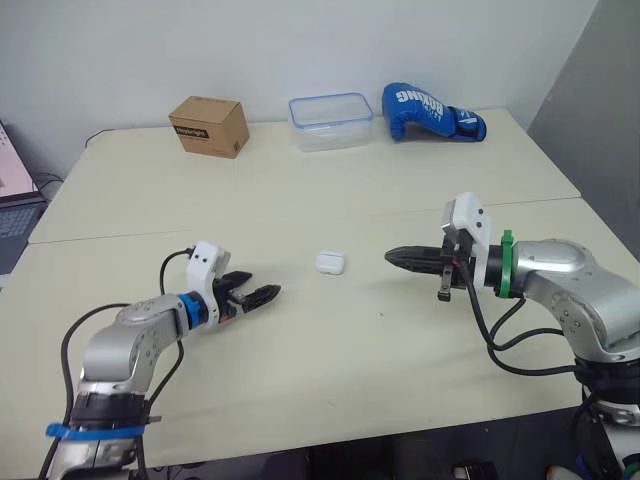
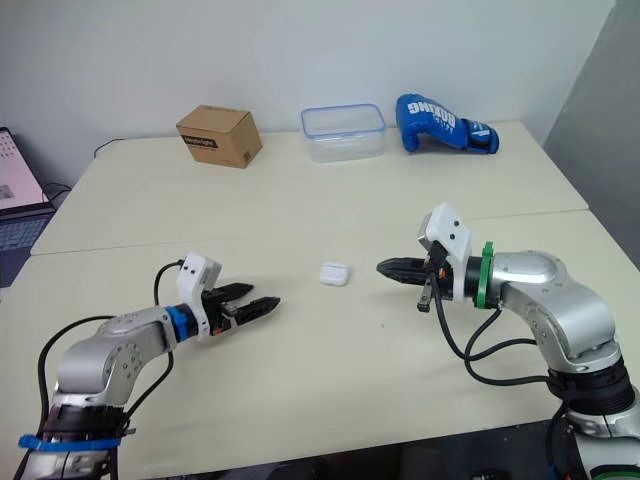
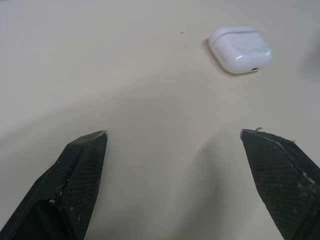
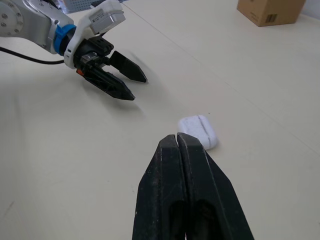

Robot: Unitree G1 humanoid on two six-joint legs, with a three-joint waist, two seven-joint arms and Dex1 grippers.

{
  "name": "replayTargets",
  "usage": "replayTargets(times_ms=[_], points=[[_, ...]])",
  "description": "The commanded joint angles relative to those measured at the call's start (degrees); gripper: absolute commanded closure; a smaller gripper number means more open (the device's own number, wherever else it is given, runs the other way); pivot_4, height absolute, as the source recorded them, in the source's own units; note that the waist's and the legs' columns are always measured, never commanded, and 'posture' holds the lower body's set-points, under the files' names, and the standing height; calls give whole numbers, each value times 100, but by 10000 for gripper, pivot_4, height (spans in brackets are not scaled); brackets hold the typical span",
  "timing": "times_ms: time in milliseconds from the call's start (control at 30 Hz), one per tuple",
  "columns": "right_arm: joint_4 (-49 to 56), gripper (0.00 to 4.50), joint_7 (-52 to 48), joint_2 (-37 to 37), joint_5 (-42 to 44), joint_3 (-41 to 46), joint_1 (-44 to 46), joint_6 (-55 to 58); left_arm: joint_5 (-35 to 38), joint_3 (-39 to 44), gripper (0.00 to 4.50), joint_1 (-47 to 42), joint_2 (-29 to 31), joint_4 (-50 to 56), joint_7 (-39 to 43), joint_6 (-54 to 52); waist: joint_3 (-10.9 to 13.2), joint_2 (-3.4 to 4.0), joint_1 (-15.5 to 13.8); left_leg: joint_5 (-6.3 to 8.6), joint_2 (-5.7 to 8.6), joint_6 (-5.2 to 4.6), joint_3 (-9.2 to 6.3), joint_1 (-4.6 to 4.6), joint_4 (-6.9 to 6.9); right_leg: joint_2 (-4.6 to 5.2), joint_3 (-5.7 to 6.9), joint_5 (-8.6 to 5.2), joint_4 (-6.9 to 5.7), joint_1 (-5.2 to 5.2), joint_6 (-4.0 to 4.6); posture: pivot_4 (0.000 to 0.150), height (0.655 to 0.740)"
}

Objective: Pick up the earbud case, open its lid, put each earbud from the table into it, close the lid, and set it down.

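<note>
The white earbud case [image 1: 330, 262] lies on the table with its lid shut, between my two grippers; it also appears in the left wrist view [image 3: 240, 48] and the right wrist view [image 4: 199, 131]. My left gripper [image 1: 262, 293] hovers low to the case's left, fingers open with nothing between them. My right gripper [image 1: 393, 257] points at the case from the right, a short way off, with its fingers [image 4: 176, 165] pressed shut on nothing. I see no loose earbuds on the table.
At the table's far edge stand a brown cardboard box [image 1: 209, 126], a clear plastic container with a blue rim [image 1: 330, 121] and a blue boxing glove [image 1: 430, 111]. A laptop [image 1: 15, 205] sits off the left side. A seam [image 1: 300, 222] crosses the tabletop.
</note>
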State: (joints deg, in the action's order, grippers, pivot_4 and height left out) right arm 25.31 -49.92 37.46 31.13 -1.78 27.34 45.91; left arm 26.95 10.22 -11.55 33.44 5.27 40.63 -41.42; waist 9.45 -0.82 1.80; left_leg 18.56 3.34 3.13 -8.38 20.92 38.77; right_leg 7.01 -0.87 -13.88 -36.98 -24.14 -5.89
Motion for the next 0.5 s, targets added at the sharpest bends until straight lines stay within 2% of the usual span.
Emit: replayTargets(times_ms=[33,233,500], points=[[655,45000,218,-56,281,238,-514,-10,-7,488,409,497,-161,737,-184,784,-1,-1,-36,0,1,0,1,1,-1,1,0,0,2,-1,0,1500,7307],[1109,45000,454,-86,100,130,-1614,-407,-517,547,409,1328,-428,1224,-778,1524,-2,-3,-159,1,2,-2,4,-6,3,2,0,0,-1,12,1,1500,7307],[1396,45000,777,-418,1,213,-2606,-1083,-548,730,409,2055,-689,1602,-1128,1916,-3,-5,-161,1,0,-3,7,-8,2,-2,0,0,0,12,0,1500,7307]])
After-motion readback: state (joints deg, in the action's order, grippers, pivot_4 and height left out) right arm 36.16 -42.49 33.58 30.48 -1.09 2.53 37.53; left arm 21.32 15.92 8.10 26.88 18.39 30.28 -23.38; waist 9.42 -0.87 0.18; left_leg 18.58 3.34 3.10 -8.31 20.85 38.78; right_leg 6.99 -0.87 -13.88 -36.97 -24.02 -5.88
